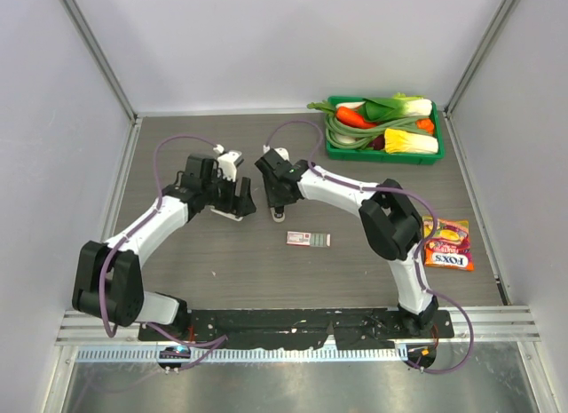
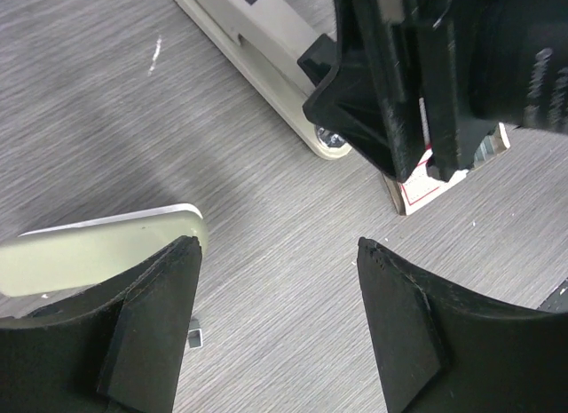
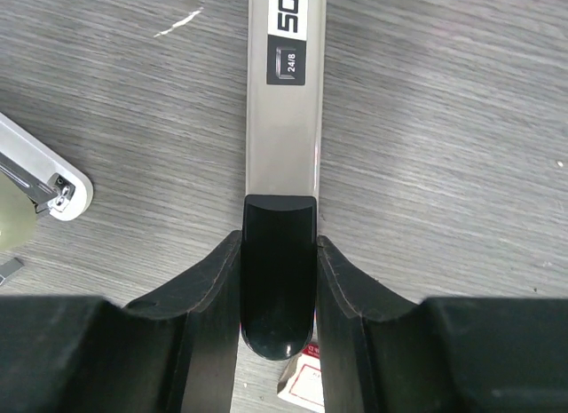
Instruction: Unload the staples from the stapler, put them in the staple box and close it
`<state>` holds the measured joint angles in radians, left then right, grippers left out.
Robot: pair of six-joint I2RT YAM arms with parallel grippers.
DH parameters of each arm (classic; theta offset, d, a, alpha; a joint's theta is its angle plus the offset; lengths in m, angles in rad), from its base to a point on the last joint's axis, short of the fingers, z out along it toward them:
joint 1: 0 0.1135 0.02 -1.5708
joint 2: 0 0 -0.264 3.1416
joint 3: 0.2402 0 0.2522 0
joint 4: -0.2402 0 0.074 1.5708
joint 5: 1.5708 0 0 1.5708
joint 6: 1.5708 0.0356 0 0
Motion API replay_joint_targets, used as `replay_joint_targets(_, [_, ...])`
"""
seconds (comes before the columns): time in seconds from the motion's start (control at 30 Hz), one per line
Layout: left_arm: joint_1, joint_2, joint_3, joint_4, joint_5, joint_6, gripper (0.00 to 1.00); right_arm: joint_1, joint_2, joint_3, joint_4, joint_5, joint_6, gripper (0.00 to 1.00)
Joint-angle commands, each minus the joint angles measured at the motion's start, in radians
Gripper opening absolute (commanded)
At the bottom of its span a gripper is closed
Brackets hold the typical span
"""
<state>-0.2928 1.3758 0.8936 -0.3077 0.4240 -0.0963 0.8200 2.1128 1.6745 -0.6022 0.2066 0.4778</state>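
Note:
The stapler, a beige-grey top with a black "50 24/8" label, lies flat on the table. My right gripper is shut on its black front end. In the left wrist view the stapler shows its white base under the beige top. My left gripper is open with only bare table between its fingers. A tiny silvery metal bit, perhaps staples, lies beside the left finger; it also shows in the right wrist view. In the top view both grippers, left and right, are close together.
A second pale object with a white edge lies against the outside of my left finger; its metal-tipped end shows beside the stapler. A pink-and-white box lies just in front. A green tray of vegetables stands back right, a candy bag right.

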Motion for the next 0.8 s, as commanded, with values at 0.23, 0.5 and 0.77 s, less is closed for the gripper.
replay_joint_targets(0.23, [-0.071,0.106,0.09,0.007,0.076,-0.006,0.73,-0.013,-0.276,-0.104,0.188,0.01,0.157,0.01])
replay_joint_targets(0.5, [-0.071,0.154,0.128,0.028,0.18,-0.101,0.77,-0.013,-0.338,-0.194,0.271,0.022,0.212,0.01])
replay_joint_targets(0.77, [-0.071,0.187,0.122,0.096,0.211,-0.154,0.77,-0.013,-0.375,-0.243,0.321,-0.006,0.265,0.01])
